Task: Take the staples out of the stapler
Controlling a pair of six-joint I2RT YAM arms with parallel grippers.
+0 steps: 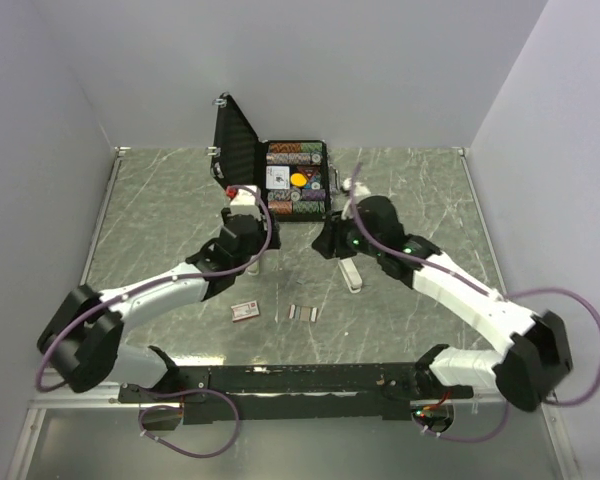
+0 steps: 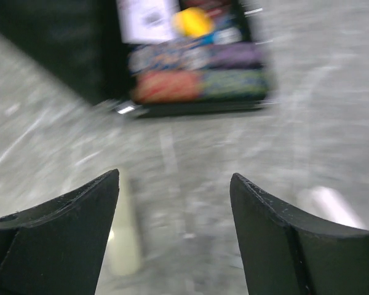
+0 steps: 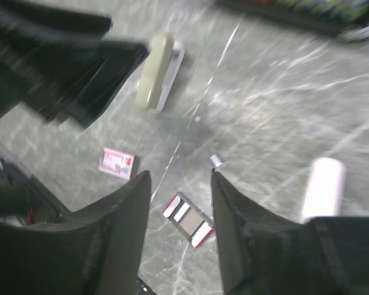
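Note:
The cream stapler (image 3: pixel 155 72) lies on the grey table on its white base, below my left gripper (image 1: pixel 260 252). In the left wrist view it is a cream blur (image 2: pixel 124 230) beside the left finger. A short silvery strip of staples (image 3: pixel 216 160) lies on the table just past my right gripper (image 3: pixel 181 173). That gripper is open with nothing between its fingers. My left gripper (image 2: pixel 175 175) is open wide over the table. A white bar (image 1: pixel 352 275) lies under my right gripper (image 1: pixel 336 246).
An open black case of poker chips (image 1: pixel 297 180) stands at the back, its lid (image 1: pixel 235 135) upright. A small red-and-white box (image 1: pixel 245 311) and a flat open tray with red ends (image 3: pixel 189 219) lie toward the near side. Grey walls enclose the table.

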